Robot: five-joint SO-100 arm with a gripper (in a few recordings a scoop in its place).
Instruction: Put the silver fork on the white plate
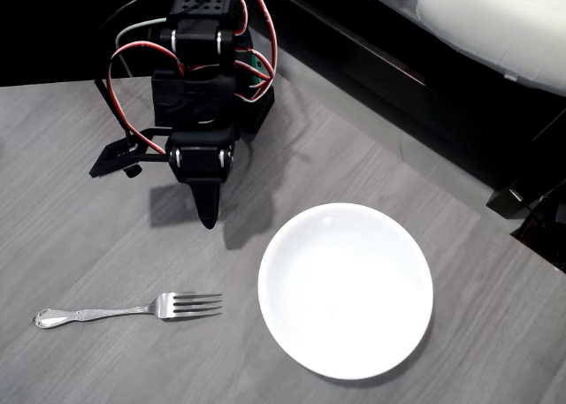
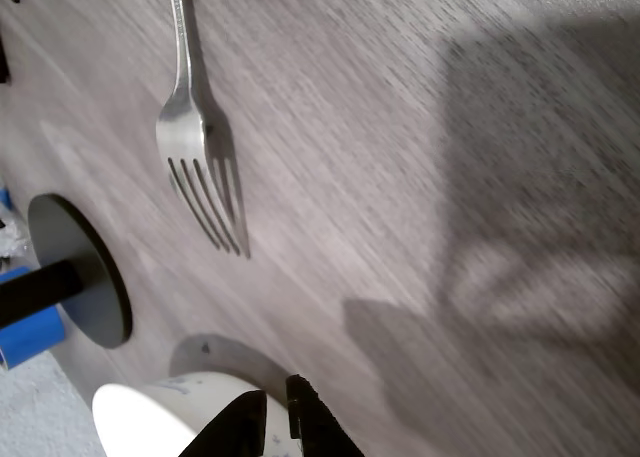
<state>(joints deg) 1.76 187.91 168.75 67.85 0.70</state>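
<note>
In the overhead view the silver fork (image 1: 133,311) lies flat on the grey table at the lower left, tines pointing right toward the white plate (image 1: 345,289). The plate sits bare at the lower middle-right. My black gripper (image 1: 208,217) hangs above the table behind both, its tip pointing toward the front edge, fingers together with nothing held. In the wrist view the fork (image 2: 195,147) lies at the upper left, a part of the plate (image 2: 150,409) shows at the bottom left, and my gripper (image 2: 278,412) sits at the bottom edge, shut.
The arm's base and red cables (image 1: 208,59) stand at the table's back edge. A dark gap and a white cushion (image 1: 495,19) lie beyond the table at the upper right. A black disc (image 2: 85,267) with a blue cylinder (image 2: 30,327) shows at the wrist view's left.
</note>
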